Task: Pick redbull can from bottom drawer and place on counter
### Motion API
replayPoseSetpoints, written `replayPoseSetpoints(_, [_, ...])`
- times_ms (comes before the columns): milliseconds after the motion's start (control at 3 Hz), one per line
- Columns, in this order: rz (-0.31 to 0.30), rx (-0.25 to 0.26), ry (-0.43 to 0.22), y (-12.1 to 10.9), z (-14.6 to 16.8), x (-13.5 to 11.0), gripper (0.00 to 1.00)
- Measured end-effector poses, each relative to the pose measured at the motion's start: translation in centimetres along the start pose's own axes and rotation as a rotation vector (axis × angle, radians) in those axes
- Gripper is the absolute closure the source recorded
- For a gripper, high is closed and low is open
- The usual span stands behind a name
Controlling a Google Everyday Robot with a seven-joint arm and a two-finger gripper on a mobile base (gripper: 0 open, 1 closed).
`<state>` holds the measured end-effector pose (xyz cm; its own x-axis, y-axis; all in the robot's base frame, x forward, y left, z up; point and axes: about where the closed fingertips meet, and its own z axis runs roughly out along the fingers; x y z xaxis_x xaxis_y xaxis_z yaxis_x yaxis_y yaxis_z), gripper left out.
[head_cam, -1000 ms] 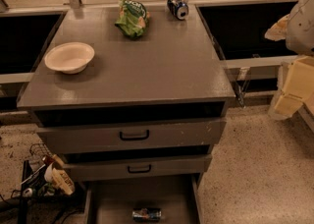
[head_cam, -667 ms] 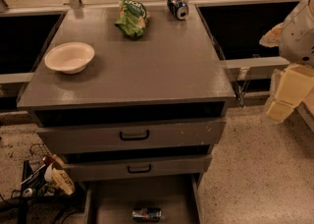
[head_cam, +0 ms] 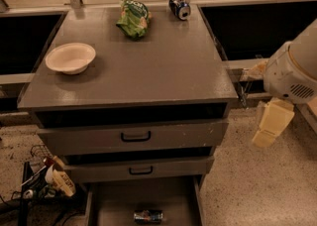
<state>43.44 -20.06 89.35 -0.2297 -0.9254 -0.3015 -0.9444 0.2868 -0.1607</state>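
The redbull can (head_cam: 147, 215) lies on its side on the floor of the open bottom drawer (head_cam: 116, 201), near the drawer's front and at the bottom edge of the camera view. The grey counter (head_cam: 148, 71) spreads above the drawers. My arm comes in from the right, and my gripper (head_cam: 270, 123) hangs beside the cabinet's right side a little above the height of the counter. It is well above and to the right of the can and touches nothing.
On the counter are a white bowl (head_cam: 71, 57) at the left, a green chip bag (head_cam: 132, 17) at the back and a fatter blue can (head_cam: 179, 7) on its side. Two shut drawers with black handles (head_cam: 135, 136) sit above the open one. Clutter (head_cam: 47, 180) lies on the floor at the left.
My arm and gripper have moved left and down, closer to the cabinet's right side. The can, drawer and counter items have not moved.
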Motion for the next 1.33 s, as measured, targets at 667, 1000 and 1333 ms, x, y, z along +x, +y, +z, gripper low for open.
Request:
replayPoseSetpoints(667, [-0.068, -0.116, -0.088, 2.4, 3.2, 1.3, 0.0])
replayPoseSetpoints(1000, [-0.104, -0.118, -0.096, 2.6, 3.3, 1.2, 0.0])
replayPoseSetpoints(1333, [-0.103, -0.115, -0.094, 2.7, 3.4, 1.3, 0.0])
